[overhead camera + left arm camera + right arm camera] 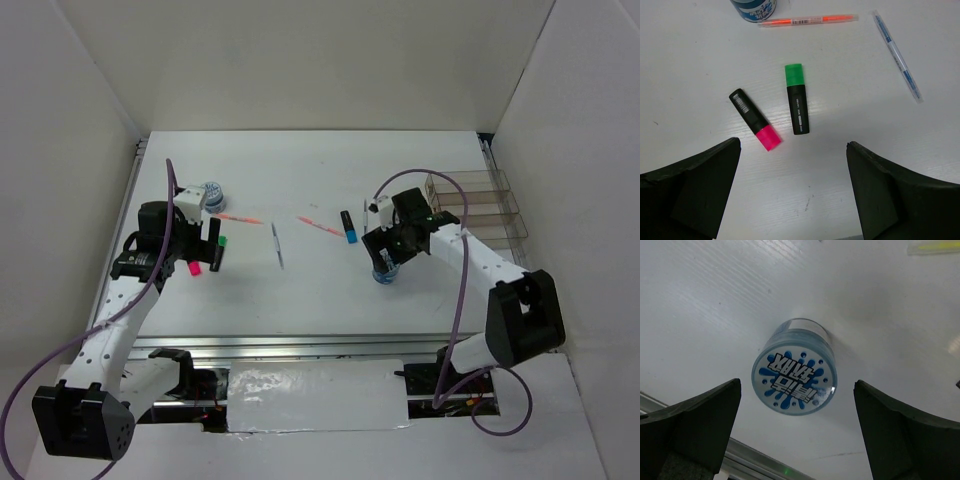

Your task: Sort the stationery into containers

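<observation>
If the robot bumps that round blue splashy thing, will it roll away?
Probably not while it stands upright: the jar rests on its round face on the table, so a push would likely slide it. Its clear rim looks smooth, so the open right fingers might slip. Tipped on edge, it could roll.

Organiser tray (476, 205) far right of table (300, 170), pen (277, 244) mid-table
</observation>
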Controlling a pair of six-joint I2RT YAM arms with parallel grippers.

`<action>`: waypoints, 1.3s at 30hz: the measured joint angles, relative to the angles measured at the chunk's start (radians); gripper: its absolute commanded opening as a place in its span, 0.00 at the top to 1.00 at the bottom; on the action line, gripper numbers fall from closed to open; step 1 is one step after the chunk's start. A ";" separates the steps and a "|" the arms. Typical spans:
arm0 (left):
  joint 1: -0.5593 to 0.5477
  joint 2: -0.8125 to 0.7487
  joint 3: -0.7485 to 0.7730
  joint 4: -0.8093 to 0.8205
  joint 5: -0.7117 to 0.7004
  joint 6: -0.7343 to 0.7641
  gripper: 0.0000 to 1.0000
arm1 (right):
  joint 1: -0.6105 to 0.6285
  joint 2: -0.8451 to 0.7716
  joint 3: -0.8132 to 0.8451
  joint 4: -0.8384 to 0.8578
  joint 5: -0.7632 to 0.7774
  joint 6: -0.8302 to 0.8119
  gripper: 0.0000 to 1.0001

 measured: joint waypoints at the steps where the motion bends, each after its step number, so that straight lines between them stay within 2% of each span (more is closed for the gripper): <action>1: 0.000 0.000 0.000 0.000 0.002 0.000 0.01 | 0.003 0.023 0.003 0.003 0.006 0.002 0.00; 6: 0.000 0.000 0.000 0.000 0.005 0.001 0.01 | 0.011 0.096 0.004 0.012 0.016 0.011 0.03; 10: 0.000 0.001 0.000 0.000 0.005 0.001 0.01 | 0.011 0.111 0.004 0.018 0.023 0.014 0.21; 12: 0.000 0.004 0.000 0.000 0.005 0.001 0.01 | 0.011 0.111 0.005 0.023 0.023 0.016 0.27; 15: 0.000 0.012 0.000 0.001 0.005 0.001 0.01 | 0.011 0.111 0.009 0.023 0.024 0.019 0.45; 18: 0.000 0.026 0.000 0.002 0.005 0.001 0.01 | 0.007 0.111 0.023 0.013 0.021 0.018 0.54; 21: 0.000 0.039 0.000 0.002 0.005 0.001 0.01 | -0.006 0.108 0.069 -0.014 0.011 0.016 0.59; 24: 0.000 0.050 0.000 0.001 0.008 0.002 0.01 | -0.058 0.108 0.174 -0.060 -0.010 0.005 0.59; 30: 0.000 0.081 0.013 0.001 0.031 0.004 0.01 | -0.256 0.163 0.541 -0.093 -0.018 -0.044 0.61; 35: -0.002 0.092 0.028 0.004 0.052 0.003 0.01 | -0.444 0.351 0.851 -0.104 -0.016 -0.085 0.62; 39: -0.002 0.105 0.028 0.010 0.066 0.002 0.01 | -0.535 0.508 0.985 -0.118 -0.014 -0.091 0.62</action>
